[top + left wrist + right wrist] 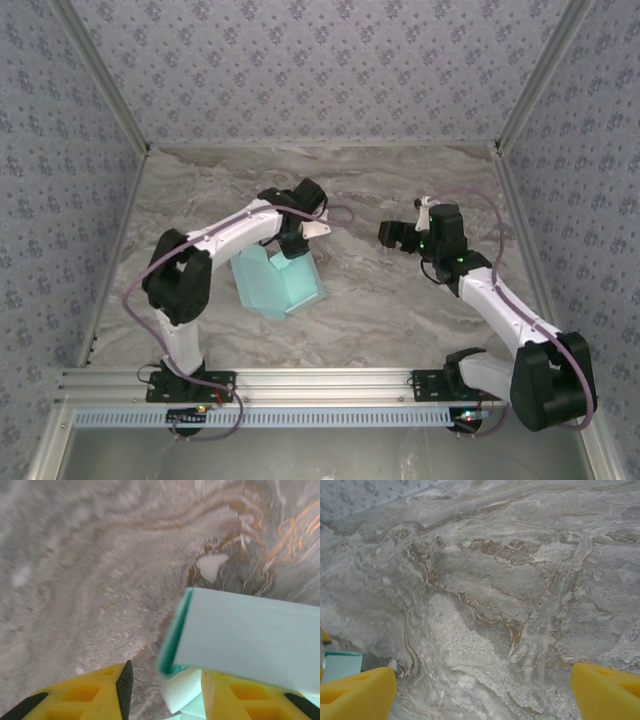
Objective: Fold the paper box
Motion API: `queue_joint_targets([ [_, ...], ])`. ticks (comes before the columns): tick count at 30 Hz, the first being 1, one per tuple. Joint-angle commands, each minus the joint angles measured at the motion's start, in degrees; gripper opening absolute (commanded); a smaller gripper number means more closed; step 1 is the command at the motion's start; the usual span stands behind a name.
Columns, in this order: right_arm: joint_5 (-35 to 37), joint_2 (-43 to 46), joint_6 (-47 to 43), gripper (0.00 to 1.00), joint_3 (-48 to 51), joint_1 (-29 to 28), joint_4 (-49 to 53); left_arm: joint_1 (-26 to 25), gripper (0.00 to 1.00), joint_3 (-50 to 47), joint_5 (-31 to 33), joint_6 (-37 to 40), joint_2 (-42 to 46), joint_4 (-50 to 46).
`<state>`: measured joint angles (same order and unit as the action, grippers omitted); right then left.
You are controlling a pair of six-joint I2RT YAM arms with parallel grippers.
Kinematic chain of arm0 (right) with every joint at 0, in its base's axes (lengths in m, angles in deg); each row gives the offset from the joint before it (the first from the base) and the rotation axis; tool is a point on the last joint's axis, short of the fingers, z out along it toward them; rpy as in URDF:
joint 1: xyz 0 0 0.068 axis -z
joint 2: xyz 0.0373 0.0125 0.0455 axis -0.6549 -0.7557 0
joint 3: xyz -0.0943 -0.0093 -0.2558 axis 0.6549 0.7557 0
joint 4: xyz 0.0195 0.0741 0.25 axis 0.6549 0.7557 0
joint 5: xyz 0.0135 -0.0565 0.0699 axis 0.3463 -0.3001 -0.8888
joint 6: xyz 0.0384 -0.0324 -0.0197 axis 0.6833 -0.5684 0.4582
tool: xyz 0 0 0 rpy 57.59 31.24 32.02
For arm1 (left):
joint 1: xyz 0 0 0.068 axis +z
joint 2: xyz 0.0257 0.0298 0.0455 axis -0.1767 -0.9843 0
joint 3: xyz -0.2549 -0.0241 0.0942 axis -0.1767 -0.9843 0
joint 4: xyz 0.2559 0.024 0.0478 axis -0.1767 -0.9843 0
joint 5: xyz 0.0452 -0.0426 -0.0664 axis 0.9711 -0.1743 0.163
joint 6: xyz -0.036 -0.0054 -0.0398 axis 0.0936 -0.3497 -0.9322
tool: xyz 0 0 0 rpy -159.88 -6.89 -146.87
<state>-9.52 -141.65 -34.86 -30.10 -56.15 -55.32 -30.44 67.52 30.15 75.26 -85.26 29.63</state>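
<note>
The pale light-blue paper box (278, 283) stands partly folded on the marble table, left of centre, with one panel raised. My left gripper (293, 245) hangs over its far upper edge. In the left wrist view the fingers are open; a raised panel (250, 635) crosses above the right finger (235, 695), and a folded corner of card sits in the gap, touching neither pad that I can see. My right gripper (395, 236) hovers to the right of the box, open wide (482, 690) over bare table. A corner of the box (340, 664) shows at that view's left edge.
The marble tabletop (400, 300) is ringed by patterned walls on three sides. An aluminium rail (320, 385) carrying both arm bases runs along the near edge. Open table lies between the two grippers and at the back.
</note>
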Motion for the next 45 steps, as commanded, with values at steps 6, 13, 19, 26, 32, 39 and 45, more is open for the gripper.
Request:
queue_joint_targets([
  [6,-3.6,-9.4,-17.1,0.9,-8.9,-7.2,3.3,0.6,0.43,-7.5,-4.1,-2.3,17.9,13.3],
  [13,-10.0,-22.2,-36.5,0.89,-25.1,-14.9,13.2,11.5,0.58,-15.0,-11.2,-26.3,32.2,17.7],
  [19,-5.6,-40.2,-54.7,0.85,-46.4,-21.6,30.7,25.7,0.68,-24.3,-16.3,-48.8,43.7,16.7],
  [26,-5.5,-52.1,-65.1,0.82,-59.5,-23.0,40.8,30.5,0.77,-28.5,-18.6,-57.0,49.7,11.0],
  [32,-7.9,-56.0,-69.3,0.78,-62.4,-22.2,43.3,32.7,0.78,-31.8,-19.0,-57.2,51.7,11.8],
  [39,-8.2,-60.6,-72.8,0.68,-65.2,-23.6,42.8,33.7,0.73,-33.2,-21.3,-57.7,50.0,13.8],
  [45,-5.1,-62.1,-73.3,0.46,-64.5,-25.1,40.6,33.8,0.71,-34.8,-21.7,-58.0,49.8,14.3],
])
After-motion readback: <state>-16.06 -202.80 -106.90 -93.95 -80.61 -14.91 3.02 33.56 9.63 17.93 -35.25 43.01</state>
